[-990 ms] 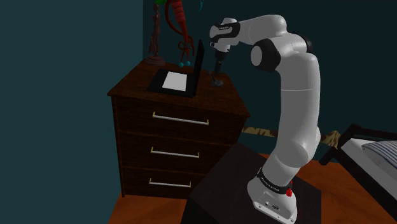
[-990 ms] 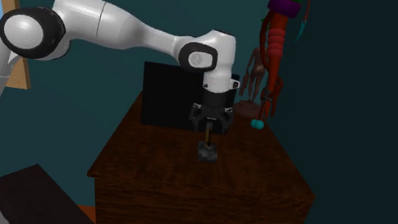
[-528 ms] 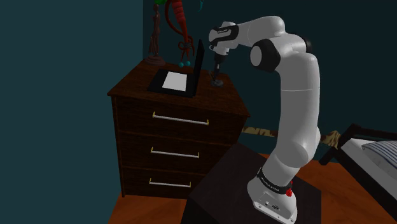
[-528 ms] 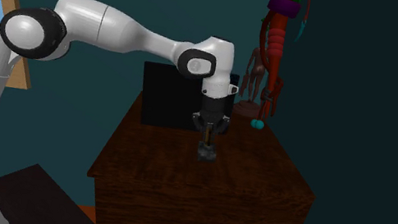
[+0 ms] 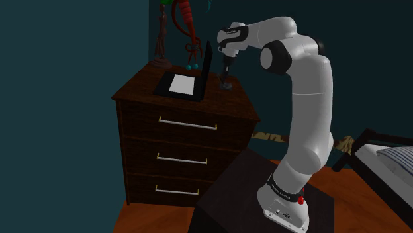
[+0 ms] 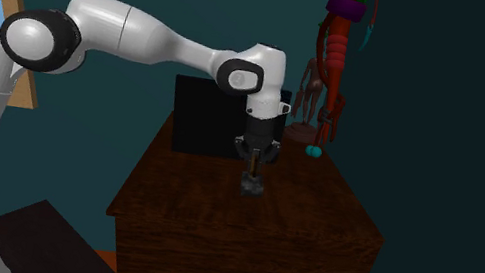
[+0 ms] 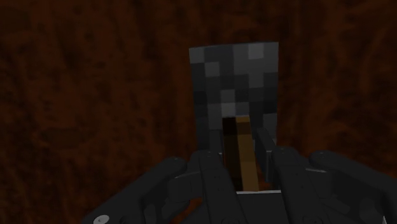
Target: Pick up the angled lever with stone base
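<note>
Lever position: the lever is set upright on its grey mottled base, on the dresser top, near the edge toward the arm and just beside the laptop.
Gripper position: the gripper is held vertically over the base, with the brown stick taken in between the fingers.
Change, last second: the jaws, spread wide one second ago, have been drawn in; the hand has been lowered slightly. No further motion is seen over the last half second.
Finger state: closed against both sides of the stick.
Lift status: the base is not yet raised; contact with the dresser is retained.
Task meaning: the grasp is judged complete; a straight upward lift is indicated next.
Risk: the stick may pivot under the base's weight.
</note>
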